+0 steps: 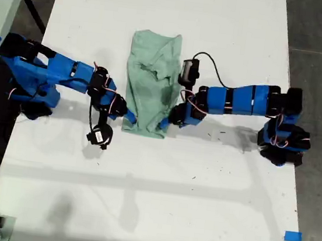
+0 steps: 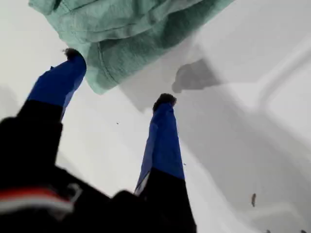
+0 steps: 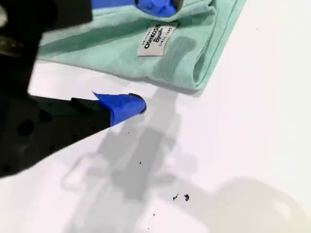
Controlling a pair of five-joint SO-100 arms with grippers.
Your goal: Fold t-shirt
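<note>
T-shirt (image 1: 150, 82) lies mid white surface (image 1: 159, 179), already folded into narrow strip, wrinkled, pale mint, label (image 3: 156, 40) showing. Step in hand, by my judgement: gripping near-end corners for crosswise fold. First end effector (image 2: 119, 77) wide open, empty, one tip at hem corner. Second end effector (image 3: 150, 53) open, straddling edge, nothing clamped. Next: close both, lift, carry hem toward far end.
</note>
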